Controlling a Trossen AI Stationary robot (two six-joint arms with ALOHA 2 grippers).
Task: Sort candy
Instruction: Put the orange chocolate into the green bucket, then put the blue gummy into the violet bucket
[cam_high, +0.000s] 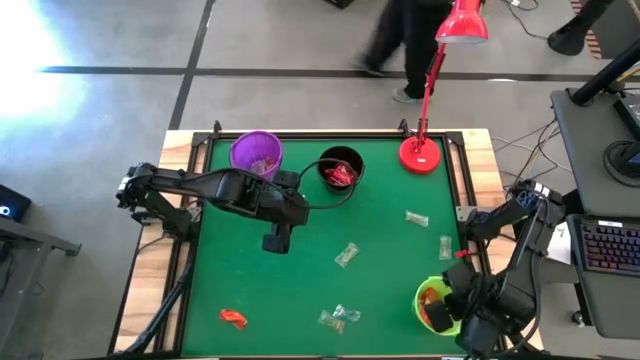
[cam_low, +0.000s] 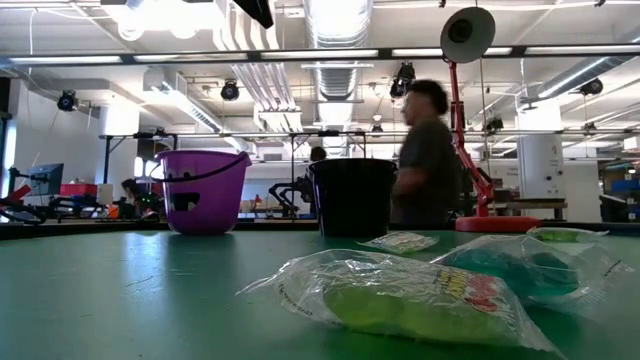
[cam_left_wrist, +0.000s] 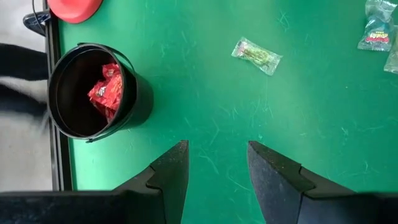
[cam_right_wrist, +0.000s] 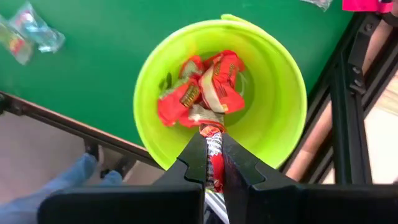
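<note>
My right gripper (cam_right_wrist: 211, 134) hangs over the green cup (cam_right_wrist: 273, 81) at the table's near right corner (cam_high: 422, 295), shut on an orange-red candy (cam_right_wrist: 213, 155). Several orange-red candies (cam_right_wrist: 199, 93) lie in that cup. My left gripper (cam_left_wrist: 217, 162) hovers open over bare green mat (cam_high: 277, 240), near the black cup (cam_left_wrist: 140, 99), which holds red candies (cam_left_wrist: 106, 90). The purple cup (cam_high: 256, 152) stands at the far left. Clear candies (cam_high: 347, 255) (cam_high: 417, 217) and one red candy (cam_high: 233, 318) lie loose on the mat. My right gripper pinches the orange-red candy's wrapper (cam_right_wrist: 214, 163) between its two fingers, coming from above and pointing down. One end of the wrapper (cam_right_wrist: 210, 130) sticks out past the fingertips. The candy is lifted clear, over the green cup's opening.
A red lamp stands with its base (cam_high: 420, 153) at the far right of the mat. Clear green candies (cam_low: 420, 295) lie close before the low camera. A person (cam_low: 430, 150) walks beyond the table's far edge. Open mat lies in the middle and near left.
</note>
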